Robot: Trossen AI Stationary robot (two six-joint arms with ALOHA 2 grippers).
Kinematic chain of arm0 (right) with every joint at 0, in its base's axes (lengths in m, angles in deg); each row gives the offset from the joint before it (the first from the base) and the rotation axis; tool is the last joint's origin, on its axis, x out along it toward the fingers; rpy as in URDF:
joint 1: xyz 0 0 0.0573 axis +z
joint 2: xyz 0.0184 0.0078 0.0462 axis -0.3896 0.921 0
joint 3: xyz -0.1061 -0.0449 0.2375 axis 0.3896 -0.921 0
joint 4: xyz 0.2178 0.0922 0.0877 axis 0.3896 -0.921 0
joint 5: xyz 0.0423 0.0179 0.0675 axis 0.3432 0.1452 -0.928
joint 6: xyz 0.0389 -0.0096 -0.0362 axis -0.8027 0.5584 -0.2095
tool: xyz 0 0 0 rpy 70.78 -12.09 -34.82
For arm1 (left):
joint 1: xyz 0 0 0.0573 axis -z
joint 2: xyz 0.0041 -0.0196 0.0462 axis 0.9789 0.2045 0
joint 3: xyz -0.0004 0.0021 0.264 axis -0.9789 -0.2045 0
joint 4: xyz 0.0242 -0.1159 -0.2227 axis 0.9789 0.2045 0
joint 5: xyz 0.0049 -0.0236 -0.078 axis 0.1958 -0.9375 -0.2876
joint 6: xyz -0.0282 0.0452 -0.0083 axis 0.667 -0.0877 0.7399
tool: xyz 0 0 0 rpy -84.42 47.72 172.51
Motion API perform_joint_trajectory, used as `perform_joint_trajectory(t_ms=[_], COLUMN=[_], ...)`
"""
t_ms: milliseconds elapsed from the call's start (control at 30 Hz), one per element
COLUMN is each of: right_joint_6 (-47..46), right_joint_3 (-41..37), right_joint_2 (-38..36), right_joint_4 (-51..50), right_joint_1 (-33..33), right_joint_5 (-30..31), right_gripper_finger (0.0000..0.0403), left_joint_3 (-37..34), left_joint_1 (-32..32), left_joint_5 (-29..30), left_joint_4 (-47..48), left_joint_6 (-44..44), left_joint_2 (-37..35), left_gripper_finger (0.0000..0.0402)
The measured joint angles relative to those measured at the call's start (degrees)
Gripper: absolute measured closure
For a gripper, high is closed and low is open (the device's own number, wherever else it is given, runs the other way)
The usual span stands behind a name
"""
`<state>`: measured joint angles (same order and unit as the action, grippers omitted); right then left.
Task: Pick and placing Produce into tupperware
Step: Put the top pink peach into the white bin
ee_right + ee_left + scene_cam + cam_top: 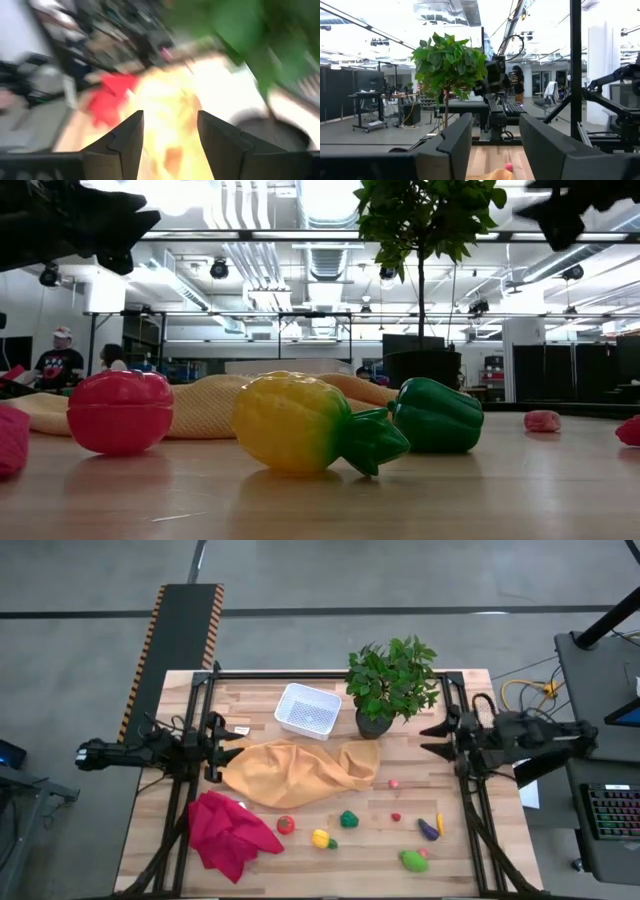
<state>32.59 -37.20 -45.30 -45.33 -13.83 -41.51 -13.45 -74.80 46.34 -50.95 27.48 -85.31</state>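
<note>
Right gripper [167, 142]: its two dark fingers [125, 142] rise from the lower edge with a clear gap between them and nothing held in that gap.
Orange cloth [167, 102]: a bright orange-yellow mass directly beyond the gap, badly smeared by motion.
Red cloth [107, 97]: beside the orange cloth, on the wooden table [72, 135].
Potted plant [260, 40]: green leaves fill the upper corner; its dark round pot [272, 131] sits below them, close to the gripper.
Left arm [30, 80]: dark shapes past the red cloth, too blurred to make out.
</note>
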Motion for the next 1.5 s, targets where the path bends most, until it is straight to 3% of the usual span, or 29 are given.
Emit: perform_joint_trajectory(t_ms=[100,333,533,667,800,1033,1333,1500], right_joint_6=[-7.22,-16.67,-31.28,-40.93,-47.08,-50.73,-56.79,-58.51], right_joint_3=[2.39,5.93,11.49,11.71,10.50,9.93,9.91,9.88], right_joint_2=[6.08,18.60,25.98,29.00,33.53,42.88,50.74,55.73], right_joint_4=[-6.25,-8.32,-22.59,-23.87,-24.22,-24.14,-24.04,-22.91], right_joint_1=[0.17,6.45,20.64,30.94,35.89,35.31,29.82,26.69], right_joint_5=[0.86,1.96,14.86,25.33,32.18,32.59,26.25,25.57], right_gripper_finger=[0.0227,0.0228,0.0228,0.0228,0.0228,0.0221,0.0149,0.0137], left_joint_3=[0.00,0.02,0.02,0.02,0.02,0.02,0.02,0.02], left_joint_1=[0.00,0.00,0.00,0.00,0.00,0.00,-0.02,0.00], left_joint_5=[0.00,0.01,0.00,0.01,0.00,-0.02,-0.02,-0.02], left_joint_4=[-0.04,-0.05,-0.06,-0.06,-0.05,-0.02,-0.04,-0.07], left_joint_6=[0.01,-0.14,-0.18,-0.24,-0.32,-0.32,-0.32,-0.29], left_joint_2=[0.00,0.00,0.00,0.00,0.00,0.31,2.04,3.33], left_gripper_finger=[0.0249,0.0249,0.0249,0.0249,0.0249,0.0249,0.0249,0.0249])
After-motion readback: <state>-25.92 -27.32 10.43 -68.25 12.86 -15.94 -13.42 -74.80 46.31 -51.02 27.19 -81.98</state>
